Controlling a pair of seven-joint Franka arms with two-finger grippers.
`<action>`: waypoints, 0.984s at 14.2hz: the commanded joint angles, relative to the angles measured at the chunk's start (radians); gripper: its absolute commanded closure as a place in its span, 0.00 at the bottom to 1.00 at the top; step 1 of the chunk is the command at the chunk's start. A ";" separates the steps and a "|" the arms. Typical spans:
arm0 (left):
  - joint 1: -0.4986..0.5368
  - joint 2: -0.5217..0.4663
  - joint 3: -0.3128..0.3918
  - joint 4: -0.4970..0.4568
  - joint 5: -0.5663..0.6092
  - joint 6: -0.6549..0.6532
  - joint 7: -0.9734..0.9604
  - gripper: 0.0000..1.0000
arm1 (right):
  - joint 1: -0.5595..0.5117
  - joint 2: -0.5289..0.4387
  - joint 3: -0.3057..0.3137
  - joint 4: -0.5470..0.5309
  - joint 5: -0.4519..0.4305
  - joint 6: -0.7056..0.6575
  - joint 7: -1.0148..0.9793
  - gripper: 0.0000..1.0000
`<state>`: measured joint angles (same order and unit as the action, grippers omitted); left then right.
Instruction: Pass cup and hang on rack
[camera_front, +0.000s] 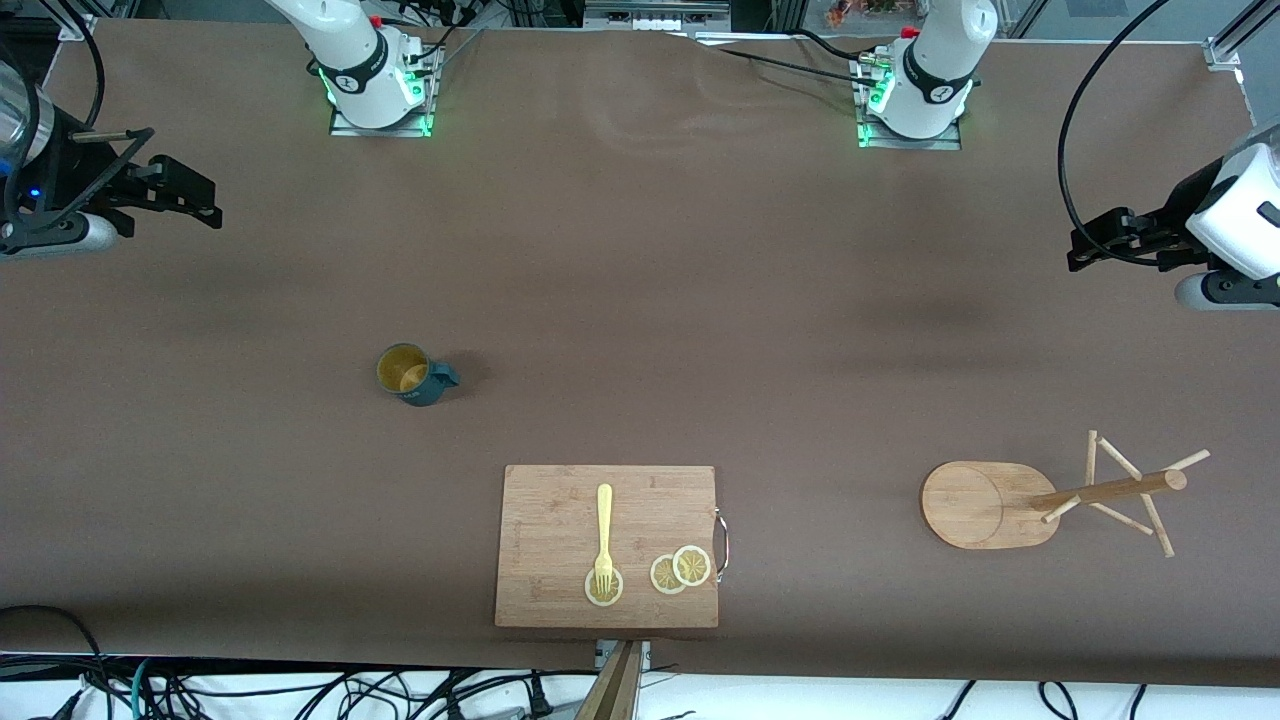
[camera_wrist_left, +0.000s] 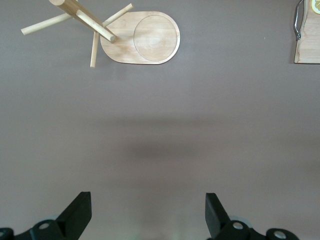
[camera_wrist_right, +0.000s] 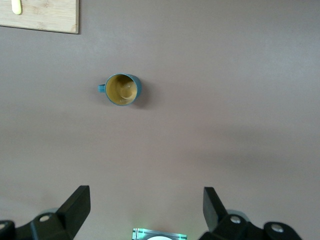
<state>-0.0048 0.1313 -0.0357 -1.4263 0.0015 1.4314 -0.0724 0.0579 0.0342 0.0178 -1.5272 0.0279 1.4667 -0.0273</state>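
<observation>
The dark teal cup (camera_front: 412, 373) with a mustard-yellow inside stands upright on the brown table toward the right arm's end, its handle pointing toward the left arm's end. It also shows in the right wrist view (camera_wrist_right: 122, 90). The wooden rack (camera_front: 985, 503) stands on its oval base toward the left arm's end, its pegs bare; it also shows in the left wrist view (camera_wrist_left: 145, 40). My right gripper (camera_front: 205, 200) (camera_wrist_right: 146, 195) is open and empty, up over the right arm's end of the table. My left gripper (camera_front: 1085, 245) (camera_wrist_left: 148, 200) is open and empty, up over the left arm's end.
A rectangular wooden cutting board (camera_front: 607, 545) lies near the front edge between cup and rack, nearer to the camera than the cup. On it lie a yellow fork (camera_front: 603, 535) and lemon slices (camera_front: 680, 570). Its metal handle faces the rack.
</observation>
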 joint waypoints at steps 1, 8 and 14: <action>0.000 0.016 0.000 0.030 -0.015 -0.005 0.003 0.00 | 0.008 0.000 0.005 0.009 -0.017 -0.006 0.015 0.00; 0.003 0.018 0.002 0.030 -0.017 -0.005 0.003 0.00 | 0.010 0.000 0.004 0.010 -0.019 -0.002 0.007 0.00; 0.006 0.024 0.000 0.030 -0.017 -0.005 0.003 0.00 | 0.011 -0.003 0.005 0.004 -0.025 -0.006 0.007 0.00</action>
<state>-0.0038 0.1381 -0.0357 -1.4262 0.0015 1.4314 -0.0724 0.0647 0.0342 0.0183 -1.5273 0.0227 1.4665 -0.0273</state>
